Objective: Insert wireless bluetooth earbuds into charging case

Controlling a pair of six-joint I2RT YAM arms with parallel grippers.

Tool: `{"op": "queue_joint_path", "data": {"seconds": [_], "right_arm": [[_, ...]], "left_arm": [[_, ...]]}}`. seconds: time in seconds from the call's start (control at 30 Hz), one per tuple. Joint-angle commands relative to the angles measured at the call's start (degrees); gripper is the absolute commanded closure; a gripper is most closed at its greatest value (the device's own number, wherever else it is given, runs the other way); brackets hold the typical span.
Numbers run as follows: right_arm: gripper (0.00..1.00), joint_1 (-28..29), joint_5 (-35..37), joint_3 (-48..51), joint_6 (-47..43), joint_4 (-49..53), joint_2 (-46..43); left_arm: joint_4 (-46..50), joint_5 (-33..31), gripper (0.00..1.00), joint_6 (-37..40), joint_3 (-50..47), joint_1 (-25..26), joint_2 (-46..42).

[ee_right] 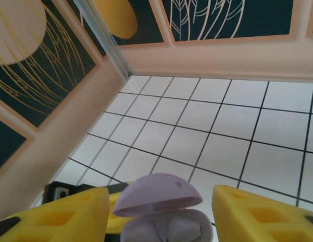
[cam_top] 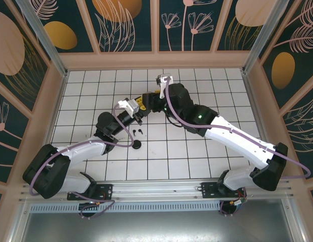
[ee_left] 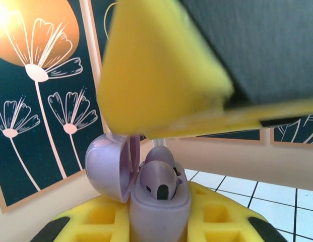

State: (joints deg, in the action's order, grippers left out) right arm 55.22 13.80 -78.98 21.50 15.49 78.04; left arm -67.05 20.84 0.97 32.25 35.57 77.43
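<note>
As the eye goes out from the arm bases, a round black case (cam_top: pixel 137 144) rests on the bench (cam_top: pixel 196 151), with two black earbuds (cam_top: pixel 137 132) loose on the tiles just past it at 12 o'clock. Farther on toward 12 o'clock, the left gripper (ee_left: pixel 160 229) is clamped on an open lilac case (ee_left: pixel 159 209) — two lilac earbuds (ee_left: pixel 160 182) seated inside, the lid swung to 9 o'clock in the left wrist view. The right gripper (ee_right: pixel 161 201) meets it from 3 o'clock, fingers (ee_right: pixel 262 214) flanking the case closely — whether they press it I cannot tell.
</note>
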Motion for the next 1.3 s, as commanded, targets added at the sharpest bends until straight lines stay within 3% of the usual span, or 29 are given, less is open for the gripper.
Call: {"op": "queue_joint_path", "data": {"seconds": [0.0, 0.2, 0.33, 0.53, 0.73, 0.97, 1.27], "right_arm": [[0.4, 0.2, -0.6, -3.2, 1.4, 1.3, -2.1], [0.38, -2.6, -3.4, -6.8, 1.7, 4.4, -2.1], [0.42, -6.8, -8.9, -9.6, 1.5, 7.8, 0.5], [0.68, -11.7, -19.8, -14.3, -0.3, 12.0, 6.0], [0.77, -11.8, -23.6, -18.0, -1.1, 15.7, 11.5], [0.83, -11.3, -25.2, -15.6, -0.8, 17.6, 11.8], [0.87, -8.6, -21.2, -4.3, 2.4, 18.1, 0.3]], "left_arm": [[-3.0, 1.6, 1.0, -1.1, 1.7, 0.2, 0.7], [-3.2, 2.0, 1.0, -1.5, 1.5, 0.1, 1.2], [-2.0, 2.9, 1.0, -1.2, 1.2, 0.1, 1.1], [1.8, 5.5, 1.0, -0.1, 1.3, 0.2, 1.2], [2.5, 6.5, 1.0, 0.1, 1.2, 0.1, 1.2], [1.8, 6.2, 1.0, -0.4, 1.3, 0.1, 1.4], [-0.7, 3.6, 1.0, -2.0, 0.8, 0.2, 2.0]]}}
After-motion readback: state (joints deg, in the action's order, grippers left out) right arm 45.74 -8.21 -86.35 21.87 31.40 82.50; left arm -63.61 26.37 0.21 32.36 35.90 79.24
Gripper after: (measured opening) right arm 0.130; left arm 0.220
